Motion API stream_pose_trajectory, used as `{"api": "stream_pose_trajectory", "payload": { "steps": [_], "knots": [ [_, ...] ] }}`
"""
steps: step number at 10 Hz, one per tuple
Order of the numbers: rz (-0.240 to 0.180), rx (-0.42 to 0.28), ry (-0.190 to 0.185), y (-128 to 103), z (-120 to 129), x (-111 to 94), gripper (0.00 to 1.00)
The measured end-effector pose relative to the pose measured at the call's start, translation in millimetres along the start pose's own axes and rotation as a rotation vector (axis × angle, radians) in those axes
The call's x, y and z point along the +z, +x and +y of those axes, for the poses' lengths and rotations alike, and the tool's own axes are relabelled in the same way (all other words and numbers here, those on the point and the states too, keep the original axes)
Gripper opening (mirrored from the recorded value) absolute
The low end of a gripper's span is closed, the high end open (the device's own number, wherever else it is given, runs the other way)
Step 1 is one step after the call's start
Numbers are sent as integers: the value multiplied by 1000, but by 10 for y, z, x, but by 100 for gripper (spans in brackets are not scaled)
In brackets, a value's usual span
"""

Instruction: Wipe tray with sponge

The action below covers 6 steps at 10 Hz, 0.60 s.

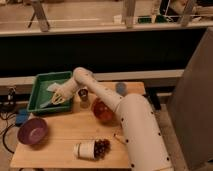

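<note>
A wooden table (pixel 65 131) holds the green tray (pixel 39 90) at its far left. The gripper (pixel 57 97) sits inside that tray beside the pale sponge (pixel 53 87); whether its jaws are parted, I cannot tell. Pressing off-centre could slide the tray.

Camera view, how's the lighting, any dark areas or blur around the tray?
Camera view: warm, dim light; a dark band runs behind the table. Whole frame is soft, so the gripper over the green tray and the pale sponge beside it blur together. The purple bowl shows no strong glare.
</note>
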State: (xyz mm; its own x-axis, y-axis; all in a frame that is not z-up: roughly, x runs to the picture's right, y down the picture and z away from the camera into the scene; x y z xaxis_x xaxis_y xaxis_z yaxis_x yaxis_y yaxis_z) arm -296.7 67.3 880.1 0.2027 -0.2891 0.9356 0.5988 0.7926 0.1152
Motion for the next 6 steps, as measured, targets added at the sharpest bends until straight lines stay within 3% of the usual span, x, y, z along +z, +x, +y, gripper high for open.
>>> {"api": "stream_pose_trajectory", "payload": {
  "steps": [6],
  "knots": [
    [3,-53,-34,-15,-103,121,0]
  ]
}}
